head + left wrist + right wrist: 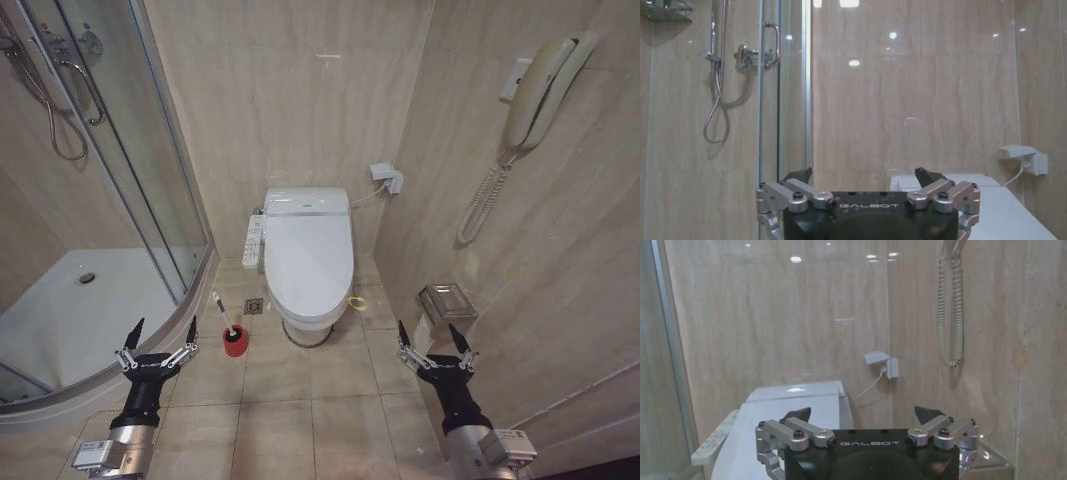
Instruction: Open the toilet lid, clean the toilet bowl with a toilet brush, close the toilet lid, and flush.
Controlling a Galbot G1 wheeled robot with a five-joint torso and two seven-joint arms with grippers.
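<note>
The toilet lid [308, 262] lies shut over the bowl, dead ahead; my left gripper [160, 337] and right gripper [434, 341] hover spread, empty; I'd hook the lid's front edge with 1 finger and lift slowly.

The toilet lid [308, 262] lies shut; the toilet brush [224, 318] stands in its red holder [235, 342] between the spread-fingered left gripper [161, 333] and the toilet.
</note>
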